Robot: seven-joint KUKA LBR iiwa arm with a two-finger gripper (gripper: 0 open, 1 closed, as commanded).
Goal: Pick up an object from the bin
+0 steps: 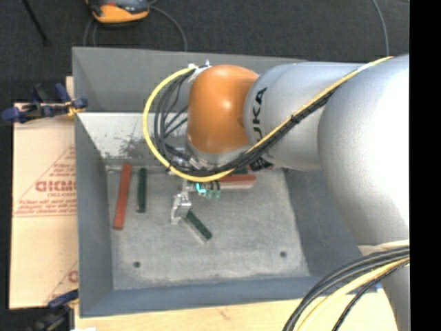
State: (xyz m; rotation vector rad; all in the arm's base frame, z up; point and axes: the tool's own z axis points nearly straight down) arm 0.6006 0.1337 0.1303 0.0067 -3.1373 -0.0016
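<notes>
Dark carpet point(227, 19) is spreading out behind the grey metal bin point(241, 254), and an orange-and-black device point(117, 2) is sitting on it beyond the far wall. From where I am standing, the silver arm point(331, 116) is reaching in from the camera's right, its orange cover point(217, 109) hanging over the back half of the bin with yellow and black cables point(155, 116) looping round it.

Below the cover the tool point(181, 209) is pointing down at the bin floor near the middle. I cannot tell whether it is open or closed. It is sitting right at the upper-left end of a slanting green bar point(200, 227), which is lying flat on the floor. The bar's long axis is running diagonally, from that end by the tool down toward the near right, and its far end is lying free.

Toward the left wall an upright green bar point(141, 189) and a red bar point(122, 196) are lying side by side, close but apart, both running roughly from back to front, with the red one leaning a little and reaching nearer the front. A red piece point(240, 181) is peeking out from under the arm, lying crosswise just behind the tool and partly hidden
</notes>
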